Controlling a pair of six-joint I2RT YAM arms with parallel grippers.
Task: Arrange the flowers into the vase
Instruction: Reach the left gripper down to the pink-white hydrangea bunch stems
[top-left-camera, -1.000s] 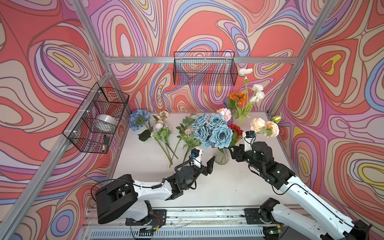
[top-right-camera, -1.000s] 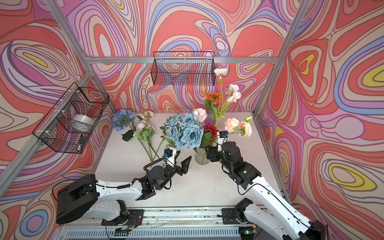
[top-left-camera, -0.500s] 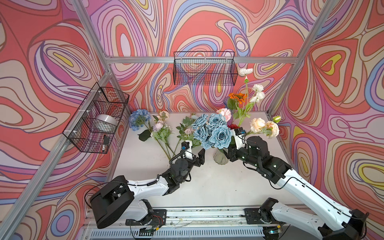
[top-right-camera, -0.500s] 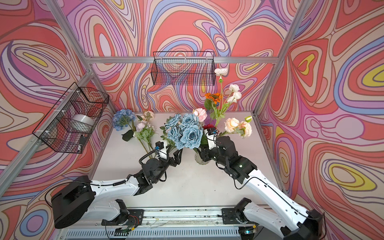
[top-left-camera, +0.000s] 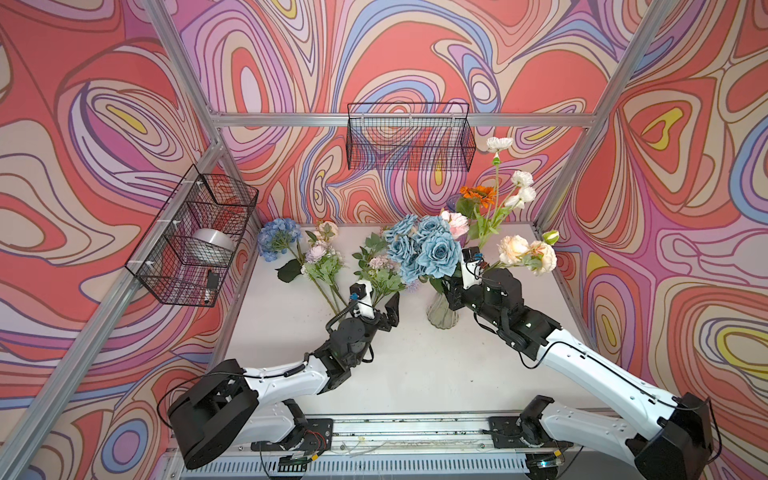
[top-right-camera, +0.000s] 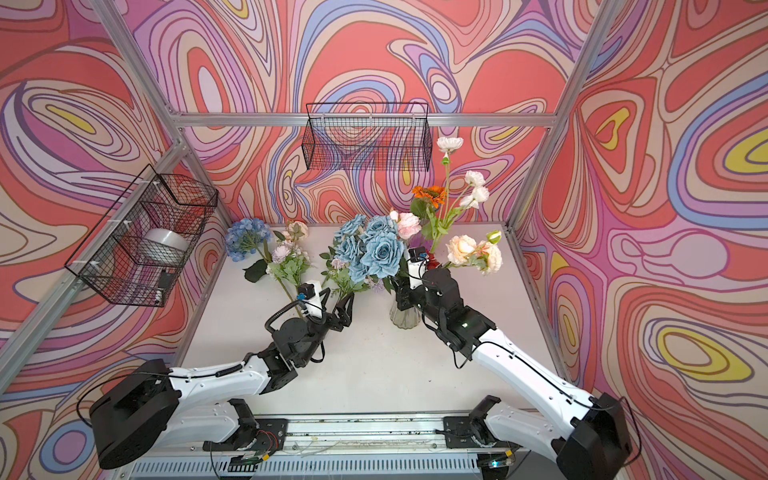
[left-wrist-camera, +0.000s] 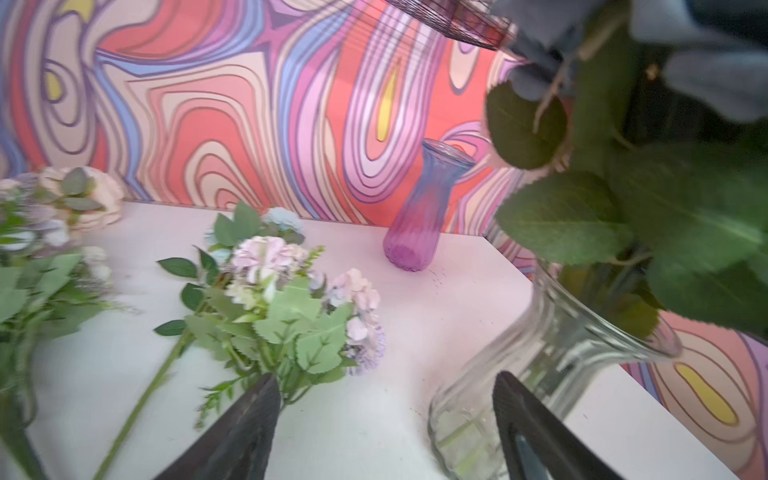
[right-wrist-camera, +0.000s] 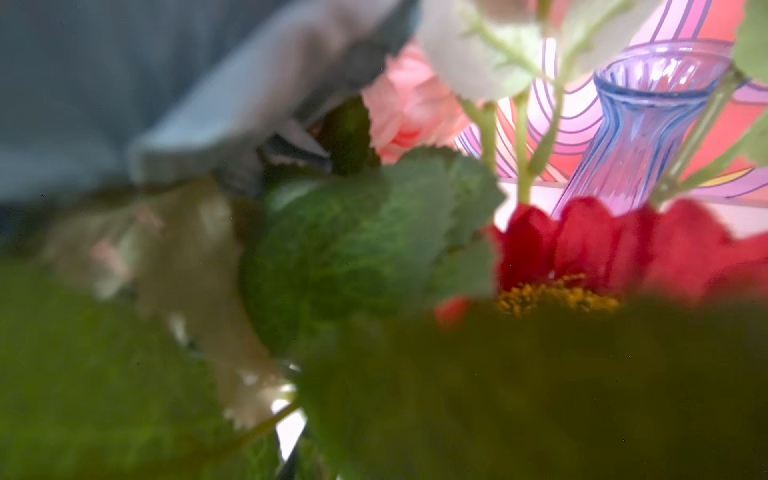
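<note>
**A:** Left of frame first. At least three loose sprays (top-left-camera: 320, 262) lie flat on the bench (top-left-camera: 415, 365), upper left of centre. No shift in the last second.

**B:** Left pincer (top-left-camera: 384, 311)?

**A:** It was beside the vase (top-left-camera: 442, 313) a second ago and has swung left. It now sits at the stem end of the lilac spray (top-left-camera: 380, 272). In its wrist view the fingers are spread wide with nothing between them, and leaves lie just past one tip.

**B:** So a new pick is lining up.

**A:** Likely. Nothing is gripped yet.

**B:** Centre?

**A:** The vase stands upright at the centre of the frame. Most of the flowers (top-left-camera: 438, 253) are in it: blue, pink, orange, white and peach.

**B:** Right pincer (top-left-camera: 451, 293)?

**A:** It has pushed in from the right, close against the vase neck under the blue roses. I can't say whether it touches. Its fingers are buried in leaves, and its wrist view shows mostly blurred green, with red, pink and blue blooms and a blue-purple vase. It's closing, but whether it's pinching a stem, I cannot tell.

**B:** Meaning?

**A:** My read is that the right side tends the bunch while the left fetches the next spray. The loose sprays are all that's left to place.
</note>
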